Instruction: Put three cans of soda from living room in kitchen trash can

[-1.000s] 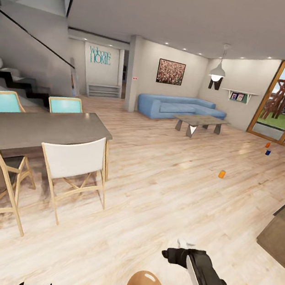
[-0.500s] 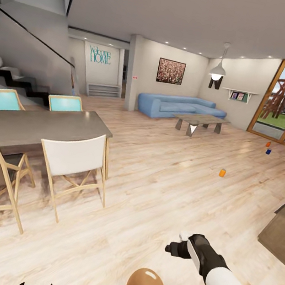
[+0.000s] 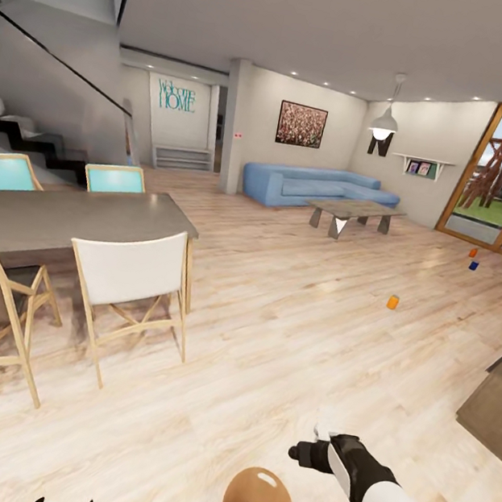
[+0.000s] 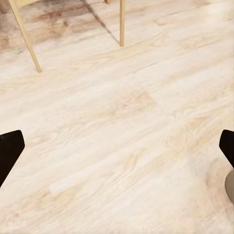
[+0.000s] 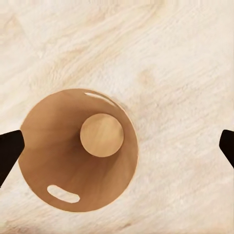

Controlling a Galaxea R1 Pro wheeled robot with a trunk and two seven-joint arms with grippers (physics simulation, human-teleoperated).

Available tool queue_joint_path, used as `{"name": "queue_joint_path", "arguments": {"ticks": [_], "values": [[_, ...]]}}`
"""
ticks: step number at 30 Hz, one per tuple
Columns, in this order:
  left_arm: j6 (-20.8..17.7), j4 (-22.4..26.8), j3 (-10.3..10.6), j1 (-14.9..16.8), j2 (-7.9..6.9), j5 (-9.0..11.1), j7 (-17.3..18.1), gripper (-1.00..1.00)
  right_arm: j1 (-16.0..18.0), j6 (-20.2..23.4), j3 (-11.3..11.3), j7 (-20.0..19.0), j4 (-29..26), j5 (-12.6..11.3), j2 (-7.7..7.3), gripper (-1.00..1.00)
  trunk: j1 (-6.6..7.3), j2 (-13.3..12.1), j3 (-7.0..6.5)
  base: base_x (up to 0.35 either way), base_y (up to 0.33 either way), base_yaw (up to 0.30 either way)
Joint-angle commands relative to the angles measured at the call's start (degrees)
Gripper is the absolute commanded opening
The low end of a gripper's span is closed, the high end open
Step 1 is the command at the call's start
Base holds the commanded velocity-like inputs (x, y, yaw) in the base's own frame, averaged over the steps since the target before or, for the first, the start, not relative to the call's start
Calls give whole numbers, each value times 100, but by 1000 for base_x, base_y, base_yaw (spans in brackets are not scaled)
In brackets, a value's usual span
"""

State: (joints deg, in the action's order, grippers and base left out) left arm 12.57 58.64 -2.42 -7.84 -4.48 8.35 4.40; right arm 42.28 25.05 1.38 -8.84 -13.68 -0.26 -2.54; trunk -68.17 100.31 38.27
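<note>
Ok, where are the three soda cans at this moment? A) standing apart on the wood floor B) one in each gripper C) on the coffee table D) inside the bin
A: one orange can stands alone on the floor, and farther off another orange can and the blue can stand close together near the glass door; the bin looks empty inside.
</note>
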Motion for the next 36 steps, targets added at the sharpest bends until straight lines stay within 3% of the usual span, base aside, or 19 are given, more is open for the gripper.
{"name": "queue_joint_path", "arguments": {"ticks": [1,11,36], "values": [[0,0,1,0,0,0,0,100,0,-13,-1,-1,14,0,0,100,-23,42,18,0,0,0],[-6,-4,4,1,0,0,-1,100,-1,-76,-1,-4,325,4,3,100,-242,443,198,0,0,0],[-1,-11,10,2,0,0,-1,100,-1,-341,-13,-4,366,-1,-20,100,-791,1445,647,0,0,0]]}}
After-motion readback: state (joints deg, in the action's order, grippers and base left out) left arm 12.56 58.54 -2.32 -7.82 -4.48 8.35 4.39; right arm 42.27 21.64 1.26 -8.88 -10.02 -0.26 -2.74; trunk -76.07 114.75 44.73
